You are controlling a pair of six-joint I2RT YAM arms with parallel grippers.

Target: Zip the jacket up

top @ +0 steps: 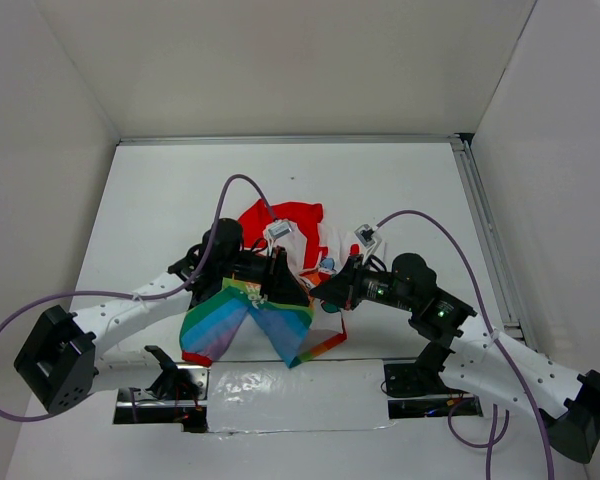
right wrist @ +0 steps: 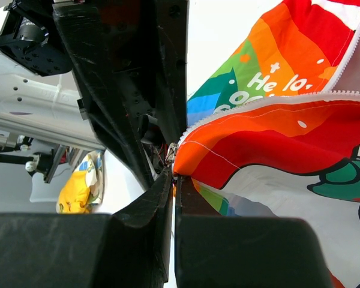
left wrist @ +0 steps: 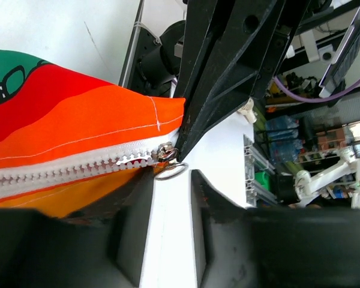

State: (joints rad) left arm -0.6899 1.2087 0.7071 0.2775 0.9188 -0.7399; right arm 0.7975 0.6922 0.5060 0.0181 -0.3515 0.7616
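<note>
Thin child's jacket (top: 242, 318), rainbow-striped with red collar, bunched mid-counter (top: 160, 200). Right claw (right wrist: 174, 177) pinched tight on its orange hem, beside metal zipper slider (left wrist: 167, 152). Left claw (left wrist: 171, 183) narrowly parted, slider at its mouth.

A robotics lab: white panels (top: 280, 60) box in the table (top: 150, 200), an aluminium rail (top: 485, 230) lines its right edge, another white arm (left wrist: 333, 174) beyond.

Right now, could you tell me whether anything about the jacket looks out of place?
Yes: the jacket lies bunched in a heap rather than flat, and its zipper teeth run apart, unjoined, in the right wrist view.
</note>
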